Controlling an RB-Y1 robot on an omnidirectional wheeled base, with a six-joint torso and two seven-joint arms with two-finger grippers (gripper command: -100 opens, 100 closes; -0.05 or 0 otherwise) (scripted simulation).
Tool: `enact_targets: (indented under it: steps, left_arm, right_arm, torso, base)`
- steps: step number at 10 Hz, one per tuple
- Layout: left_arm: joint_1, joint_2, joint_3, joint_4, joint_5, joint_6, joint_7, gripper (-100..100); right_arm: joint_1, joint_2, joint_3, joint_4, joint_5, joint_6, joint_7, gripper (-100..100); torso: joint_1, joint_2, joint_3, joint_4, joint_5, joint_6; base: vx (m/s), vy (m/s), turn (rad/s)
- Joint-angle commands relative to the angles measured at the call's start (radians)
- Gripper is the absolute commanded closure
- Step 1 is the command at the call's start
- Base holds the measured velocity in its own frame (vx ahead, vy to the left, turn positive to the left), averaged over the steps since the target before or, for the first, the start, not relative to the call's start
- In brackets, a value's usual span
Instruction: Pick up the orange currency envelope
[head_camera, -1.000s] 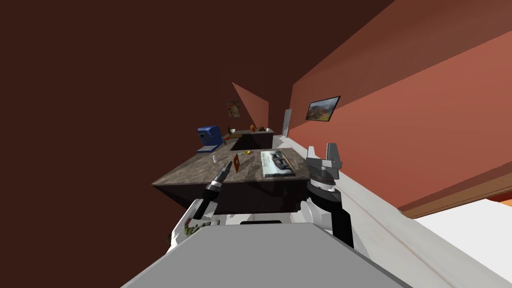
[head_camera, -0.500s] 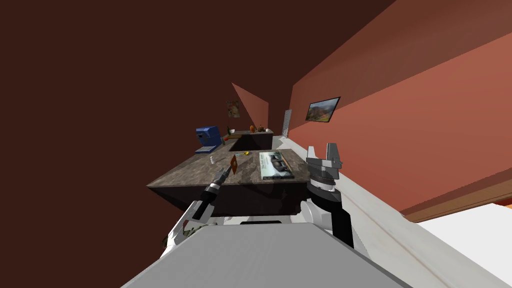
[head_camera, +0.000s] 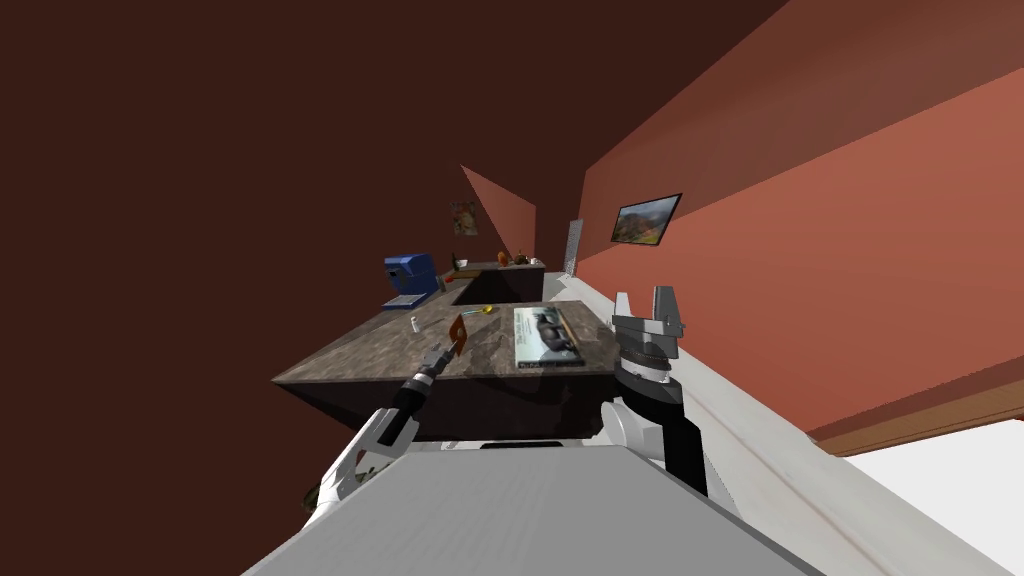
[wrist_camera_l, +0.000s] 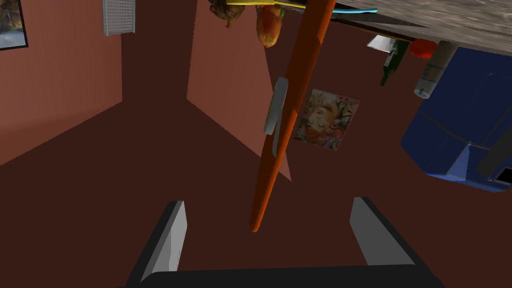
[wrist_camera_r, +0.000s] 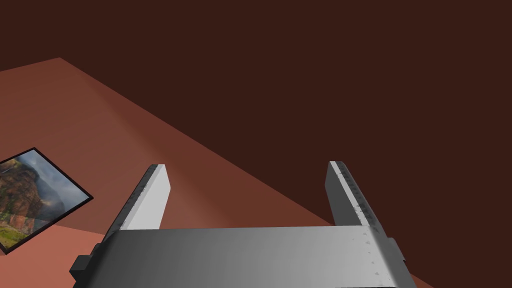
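The orange envelope (head_camera: 458, 333) stands on edge on the dark marbled counter (head_camera: 380, 355), near its front. In the left wrist view the envelope (wrist_camera_l: 287, 120) is seen edge-on as a long orange strip. Its near end reaches in between the fingers of my left gripper (wrist_camera_l: 270, 220). That gripper is open, with both fingers well clear of the envelope's sides. In the head view my left gripper (head_camera: 446, 349) sits just in front of and below the envelope. My right gripper (head_camera: 648, 305) is raised at the counter's right end, open and holding nothing (wrist_camera_r: 245, 195).
A small white bottle (head_camera: 414, 323) stands left of the envelope, with a blue machine (head_camera: 408, 275) behind it. A yellow item (head_camera: 487, 309) lies beyond the envelope. A flat picture book (head_camera: 545, 335) lies to the right. A red wall runs along the right side.
My view has shifted: the whole counter has slid left and slightly down. The left gripper has stayed at the envelope. The right arm has not moved.
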Motion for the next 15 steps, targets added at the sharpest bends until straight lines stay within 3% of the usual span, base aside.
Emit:
enact_targets:
  steps: [1, 5, 7, 8, 9, 10, 11, 12, 13, 14, 15]
  left_arm:
    - [-0.001, 0.009, 0.006, 0.026, -0.022, 0.013, -0.032, -100]
    - [0.017, 0.044, 0.023, 0.066, -0.077, 0.042, -0.107, -100]
    - [0.017, 0.050, 0.022, 0.063, -0.078, 0.049, -0.104, -100]
    - [0.017, 0.050, 0.022, 0.063, -0.079, 0.050, -0.108, 0]
    - [-0.012, 0.086, 0.020, 0.113, -0.029, 0.020, -0.131, -100]
    - [-0.012, 0.086, 0.020, 0.138, -0.017, 0.020, -0.131, -100]
    - [-0.042, 0.121, 0.018, 0.172, 0.019, -0.010, -0.154, -100]
    - [-0.042, 0.121, 0.018, 0.200, 0.045, -0.010, -0.154, -100]
    - [-0.042, 0.121, 0.018, 0.213, 0.045, -0.010, -0.154, -100]
    - [-0.071, 0.157, 0.015, 0.256, 0.091, -0.040, -0.178, -100]
    - [-0.071, 0.157, 0.015, 0.288, 0.107, -0.040, -0.178, -100]
  right_arm:
    - [0.000, 0.000, 0.000, 0.000, 0.000, 0.000, 0.000, 0]
    - [0.000, 0.000, 0.000, 0.000, 0.000, 0.000, 0.000, 0]
    - [0.000, 0.000, 0.000, 0.000, 0.000, 0.000, 0.000, 0]
    - [0.000, 0.000, 0.000, 0.000, 0.000, 0.000, 0.000, 0]
    - [0.000, 0.000, 0.000, 0.000, 0.000, 0.000, 0.000, 0]
    - [0.000, 0.000, 0.000, 0.000, 0.000, 0.000, 0.000, 0]
    - [0.000, 0.000, 0.000, 0.000, 0.000, 0.000, 0.000, 0]
    - [0.000, 0.000, 0.000, 0.000, 0.000, 0.000, 0.000, 0]
    - [0.000, 0.000, 0.000, 0.000, 0.000, 0.000, 0.000, 0]
    - [0.000, 0.000, 0.000, 0.000, 0.000, 0.000, 0.000, 0]
    - [0.000, 0.000, 0.000, 0.000, 0.000, 0.000, 0.000, 0]
  torso:
    - [0.000, 0.000, 0.000, 0.000, 0.000, 0.000]
    - [0.000, 0.000, 0.000, 0.000, 0.000, 0.000]
    - [0.002, 0.001, 0.001, 0.000, 0.000, 0.000]
    - [0.004, 0.005, 0.003, 0.001, 0.001, 0.000]
    - [0.005, 0.006, 0.003, 0.001, 0.001, 0.000]
    - [0.003, 0.007, 0.004, 0.002, 0.001, 0.000]
    - [0.003, 0.008, 0.005, 0.002, 0.001, 0.000]
    - [0.001, 0.009, 0.005, 0.002, 0.000, 0.001]
    - [0.002, 0.009, 0.005, 0.002, 0.000, 0.000]
    - [0.004, 0.008, 0.005, 0.002, 0.001, 0.000]
    - [0.003, 0.008, 0.005, 0.002, 0.001, 0.001]
  base:
    - [0.071, -0.066, 0.002]
    - [0.078, -0.078, 0.003]
    - [0.024, -0.038, 0.024]
    - [-0.006, -0.006, 0.017]
    - [-0.029, -0.043, -0.212]
    - [-0.042, -0.052, -0.012]
    - [-0.060, -0.069, -0.169]
    - [-0.059, -0.052, -0.091]
    - [-0.032, -0.025, 0.012]
    - [-0.039, -0.054, -0.146]
    - [-0.039, -0.051, -0.098]
